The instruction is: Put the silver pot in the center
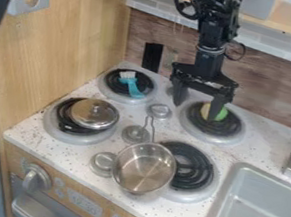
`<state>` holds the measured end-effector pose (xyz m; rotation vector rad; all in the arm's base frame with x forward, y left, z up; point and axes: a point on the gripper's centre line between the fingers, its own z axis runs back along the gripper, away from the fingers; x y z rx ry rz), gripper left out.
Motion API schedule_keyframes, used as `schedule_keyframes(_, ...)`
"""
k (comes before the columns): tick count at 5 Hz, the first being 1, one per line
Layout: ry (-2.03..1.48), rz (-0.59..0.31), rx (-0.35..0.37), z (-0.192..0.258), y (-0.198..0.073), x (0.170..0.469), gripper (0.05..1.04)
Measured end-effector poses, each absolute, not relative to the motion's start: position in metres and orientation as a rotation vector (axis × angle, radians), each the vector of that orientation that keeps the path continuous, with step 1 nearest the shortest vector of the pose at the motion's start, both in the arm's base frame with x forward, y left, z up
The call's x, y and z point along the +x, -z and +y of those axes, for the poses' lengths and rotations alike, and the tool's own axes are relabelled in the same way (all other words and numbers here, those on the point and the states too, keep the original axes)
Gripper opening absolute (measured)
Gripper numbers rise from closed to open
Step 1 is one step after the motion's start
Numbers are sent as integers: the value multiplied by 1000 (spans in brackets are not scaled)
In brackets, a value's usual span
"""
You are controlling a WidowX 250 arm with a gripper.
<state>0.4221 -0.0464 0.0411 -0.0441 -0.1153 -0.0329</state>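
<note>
Below the black gripper (196, 108), a white speckled stovetop (27, 133) bears a rounded green-yellow toy (220, 114); left, a turquoise brush (133, 87) and domed silver lid (94, 114); in front, a silver metal pot (143, 168).

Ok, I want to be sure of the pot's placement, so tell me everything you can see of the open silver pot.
The silver pot is round, shiny and metallic-looking, with no lid on and nothing visible inside. It sits upright at the front of the stovetop, its right side overlapping the coil of the front-right burner in view; whether it rests on that burner's edge, I can't tell. A thin wire-like handle points toward the back. The gripper is clear of it.
</note>
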Motion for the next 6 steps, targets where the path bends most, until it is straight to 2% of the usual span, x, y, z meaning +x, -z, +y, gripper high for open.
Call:
schedule_keyframes(1, 28, -67, -47, -47, -23, 415, 998)
schedule_keyframes(2, 47, -21, -65, -51, -4, 391, 998)
schedule_keyframes(3, 71, -76, -79, -52, -24, 378, 998)
schedule_keyframes(4, 88, -77, -81, -51, -23, 362, 998)
schedule_keyframes(5, 97, -56, -94, -52, -10, 342, 998)
schedule_keyframes(6, 127, -63, -80, -63, -2, 335, 998)
